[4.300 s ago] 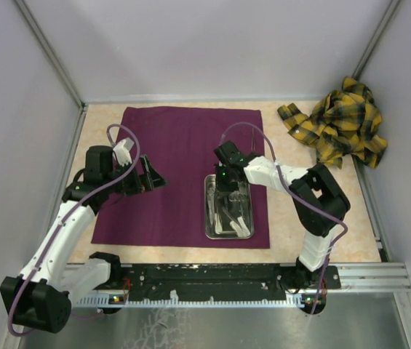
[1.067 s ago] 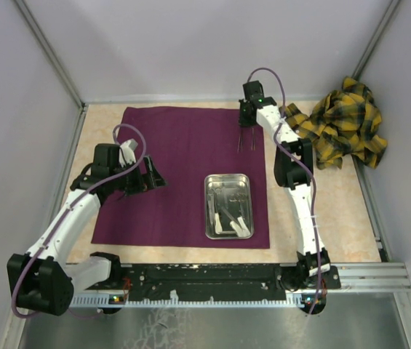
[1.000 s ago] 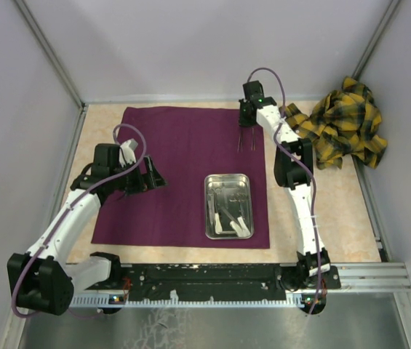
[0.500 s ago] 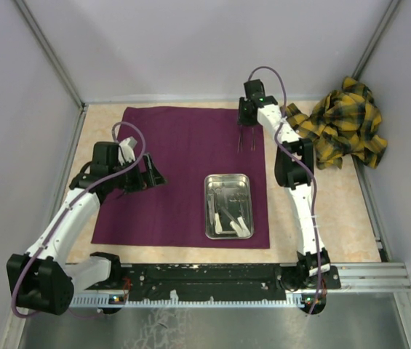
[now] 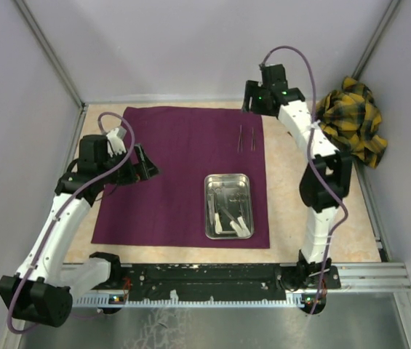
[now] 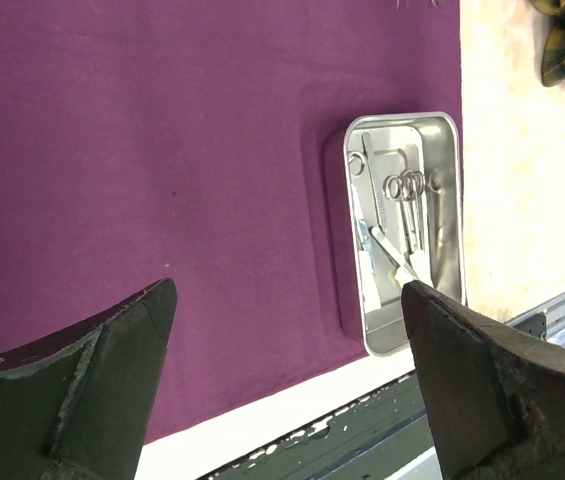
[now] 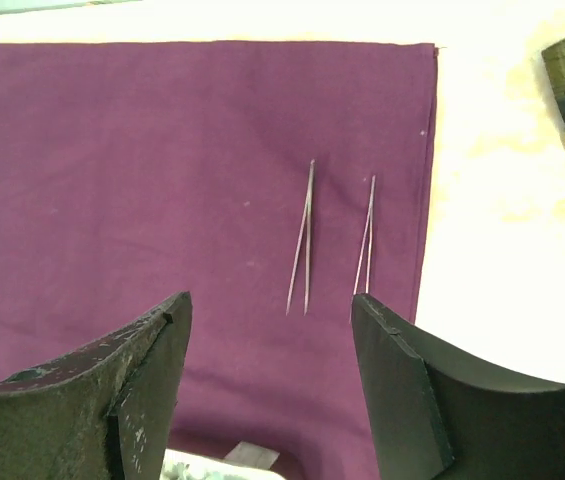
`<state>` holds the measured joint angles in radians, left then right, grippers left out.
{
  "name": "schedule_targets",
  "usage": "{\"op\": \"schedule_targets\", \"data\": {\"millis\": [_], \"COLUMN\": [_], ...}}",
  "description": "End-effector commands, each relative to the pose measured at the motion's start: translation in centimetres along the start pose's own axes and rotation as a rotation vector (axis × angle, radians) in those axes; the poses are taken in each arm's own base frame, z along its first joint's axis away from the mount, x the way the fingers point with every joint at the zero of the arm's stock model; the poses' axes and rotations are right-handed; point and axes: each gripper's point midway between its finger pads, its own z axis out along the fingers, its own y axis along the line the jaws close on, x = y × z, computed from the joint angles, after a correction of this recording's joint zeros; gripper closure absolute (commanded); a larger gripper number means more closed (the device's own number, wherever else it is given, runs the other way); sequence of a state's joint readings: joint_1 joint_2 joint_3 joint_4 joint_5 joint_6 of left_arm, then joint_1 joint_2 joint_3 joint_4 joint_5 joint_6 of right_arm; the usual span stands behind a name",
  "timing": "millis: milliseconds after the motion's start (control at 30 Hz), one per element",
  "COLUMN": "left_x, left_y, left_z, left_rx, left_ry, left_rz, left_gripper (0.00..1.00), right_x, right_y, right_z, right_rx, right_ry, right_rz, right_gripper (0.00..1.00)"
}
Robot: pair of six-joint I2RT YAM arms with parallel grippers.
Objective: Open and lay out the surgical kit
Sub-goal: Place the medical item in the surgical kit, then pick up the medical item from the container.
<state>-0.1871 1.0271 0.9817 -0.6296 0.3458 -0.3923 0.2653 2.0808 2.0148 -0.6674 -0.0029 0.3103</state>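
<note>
Right gripper [image 7: 270, 305], jaws apart and empty, hangs above two forceps [image 7: 302, 240] at the far right corner of the cloth [image 5: 176, 167]; the steel tray [image 5: 206, 207] holding the scissors [image 6: 409, 205] lies toward the cloth's near edge, long axis near-to-far, on this arm's side.

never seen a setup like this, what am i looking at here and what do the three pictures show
These are two robot arms bolted at the near edge of a table, each ending in a two-finger gripper. One picture looks down from above; the other two come from wrist cameras, so the dark shapes are the fingers. A purple cloth lies spread flat, with a steel tray of instruments on it and two forceps side by side. A plaid cloth sits in the far right corner. The left gripper and right gripper are both open, holding nothing.
</note>
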Motion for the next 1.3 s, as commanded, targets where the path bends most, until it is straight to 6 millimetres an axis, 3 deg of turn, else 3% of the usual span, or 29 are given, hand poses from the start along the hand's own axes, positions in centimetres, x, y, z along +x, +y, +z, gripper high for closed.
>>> {"op": "schedule_targets", "data": {"millis": [0, 200, 400, 433, 700, 867, 1000, 1267], "left_x": [-1.2, -1.3, -0.8, -0.7, 0.3, 0.7, 1.1, 1.5], "left_y": [-0.7, -1.3, -1.8, -1.8, -2.2, -2.1, -2.1, -1.7], "left_z": [-1.9, -3.4, -4.0, -4.0, -3.9, -3.8, -3.8, -3.6], "left_rx": [-0.011, -0.003, 0.023, 0.030, 0.072, 0.076, 0.080, 0.074], "left_ry": [-0.045, -0.070, -0.074, -0.072, -0.059, -0.051, -0.043, -0.040], "left_rz": [0.014, 0.012, 0.010, 0.011, 0.003, 0.001, -0.006, -0.011], "left_gripper": [0.00, 0.00, 0.00, 0.00, 0.00, 0.00, 0.00, 0.00], "right_x": [-2.2, 2.9, 10.1, 12.1, 22.9, 28.0, 29.8, 30.1], "right_y": [1.8, 3.4, 4.9, 4.8, 5.8, 6.5, 6.8, 6.7], "right_z": [-7.5, -13.3, -17.3, -17.3, -19.0, -18.9, -18.3, -16.4], "right_rx": [-0.099, -0.175, -0.258, -0.263, -0.344, -0.342, -0.306, -0.249], "right_ry": [-0.125, -0.088, 0.000, 0.039, 0.205, 0.285, 0.316, 0.327], "right_rz": [0.012, 0.004, -0.010, -0.008, 0.001, -0.053, -0.119, -0.220], "right_gripper": [0.34, 0.35, 0.35, 0.35, 0.38, 0.45, 0.50, 0.62]}}
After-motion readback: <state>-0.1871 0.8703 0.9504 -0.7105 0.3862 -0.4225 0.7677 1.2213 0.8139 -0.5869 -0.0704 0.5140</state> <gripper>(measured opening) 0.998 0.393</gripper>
